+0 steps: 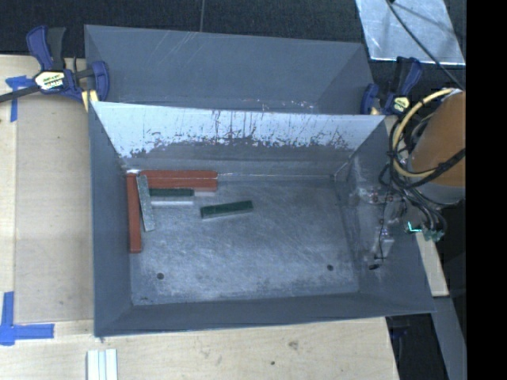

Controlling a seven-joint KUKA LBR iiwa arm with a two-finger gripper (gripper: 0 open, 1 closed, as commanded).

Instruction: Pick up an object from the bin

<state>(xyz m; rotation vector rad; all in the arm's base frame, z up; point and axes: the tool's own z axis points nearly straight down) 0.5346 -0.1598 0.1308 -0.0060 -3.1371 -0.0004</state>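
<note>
Green bar (pixel 226 209): flat on bin (pixel 238 307) floor, just 11 o'clock of centre, the piece nearest the gripper (pixel 376 261). Gripper hangs at the 3 o'clock wall, well apart from it. Jaws: cannot tell. Farther off, at 10 o'clock: grey bar (pixel 143 204), red bars (pixel 178 180). Judged step: approach. Next: travel toward 9 o'clock, straddle bar, descend.

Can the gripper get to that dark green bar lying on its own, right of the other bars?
Probably yes. The dark green bar lies flat, apart from the other bars by the left corner, with bare bin floor between it and the gripper.
</note>
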